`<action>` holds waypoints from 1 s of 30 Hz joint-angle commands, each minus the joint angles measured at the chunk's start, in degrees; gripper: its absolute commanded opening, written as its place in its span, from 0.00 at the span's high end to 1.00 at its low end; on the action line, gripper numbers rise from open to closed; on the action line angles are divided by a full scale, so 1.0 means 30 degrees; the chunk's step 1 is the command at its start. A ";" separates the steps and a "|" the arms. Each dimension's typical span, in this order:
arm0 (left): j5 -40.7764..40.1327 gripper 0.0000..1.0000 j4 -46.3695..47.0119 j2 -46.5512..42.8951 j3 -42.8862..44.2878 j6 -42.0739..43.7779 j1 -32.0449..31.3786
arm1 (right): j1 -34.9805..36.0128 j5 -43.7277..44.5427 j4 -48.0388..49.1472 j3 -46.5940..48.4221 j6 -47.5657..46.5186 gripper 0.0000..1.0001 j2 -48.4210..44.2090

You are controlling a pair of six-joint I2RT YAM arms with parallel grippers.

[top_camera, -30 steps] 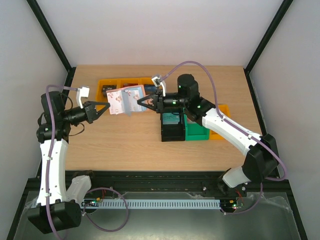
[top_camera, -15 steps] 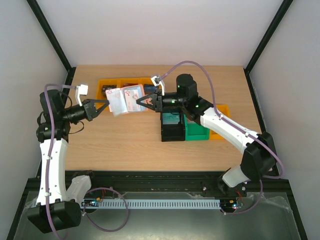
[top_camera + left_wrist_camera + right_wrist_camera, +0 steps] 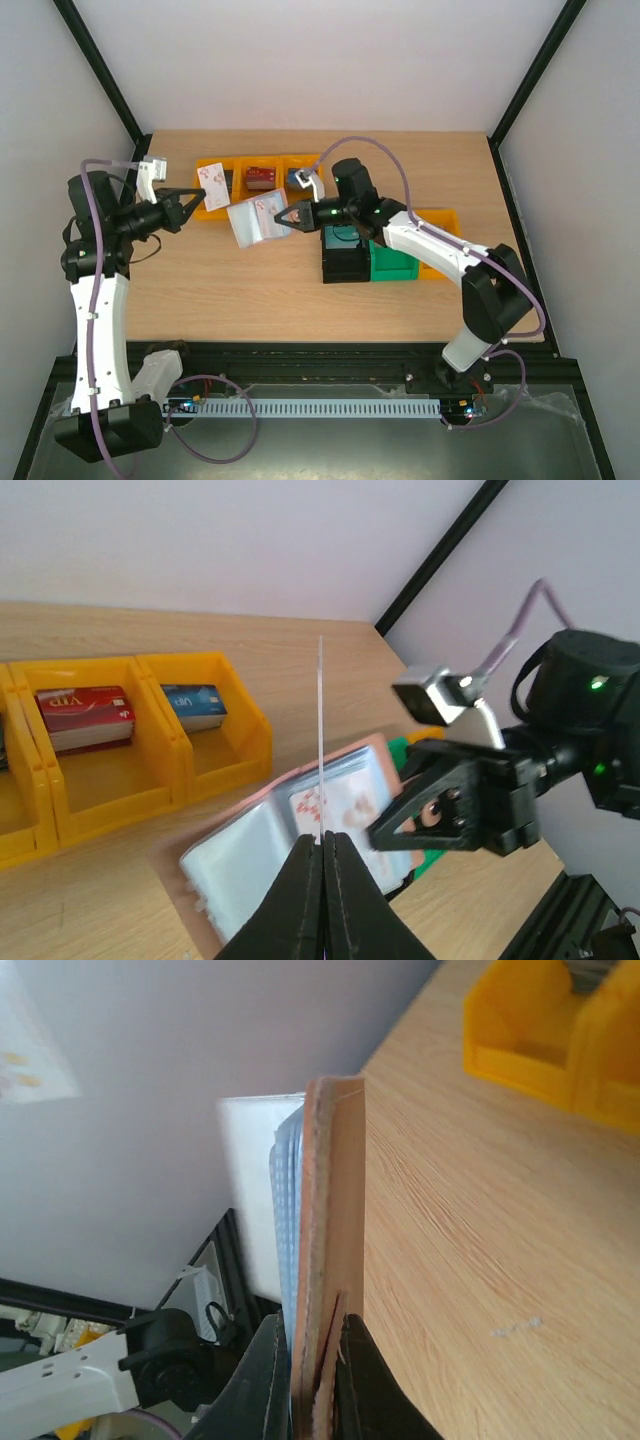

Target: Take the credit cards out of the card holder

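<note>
Moved: credit card [image 3: 213, 186] drawn clear of card holder [image 3: 252, 221].
Left gripper [image 3: 197, 196]: clamped on card.
Right gripper [image 3: 281, 215]: clamped on holder.
Remaining: more cards apparently inside.

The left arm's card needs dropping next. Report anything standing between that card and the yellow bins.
Nothing visible does. The card, pinched in the shut left gripper, hangs in open air by the bins. The holder, gripped by the right gripper, is off to the side, clear of that path.
</note>
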 commanded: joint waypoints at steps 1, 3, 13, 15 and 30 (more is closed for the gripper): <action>-0.0397 0.98 -0.0625 0.0254 0.0867 0.0542 0.0135 | 0.0569 0.0181 0.0776 -0.0610 0.1980 0.98 0.1129; -0.0185 0.98 -0.0578 0.0365 0.0885 0.0406 0.0129 | 0.1317 -0.0165 0.1145 -0.0382 0.2383 0.98 0.1972; 0.0548 0.98 -0.0685 0.0547 0.0899 0.0385 0.0140 | 0.2470 -0.2526 0.4475 0.0029 0.6124 0.98 0.6575; 0.0688 0.98 -0.0640 0.0489 0.0753 0.0400 0.0142 | 0.2481 -0.2676 0.4153 0.0145 0.6021 0.98 0.7280; 0.2142 0.98 -0.0907 0.0234 0.0352 0.0884 -0.0073 | 0.2489 0.6540 -0.7759 0.4674 -0.1680 0.11 0.4958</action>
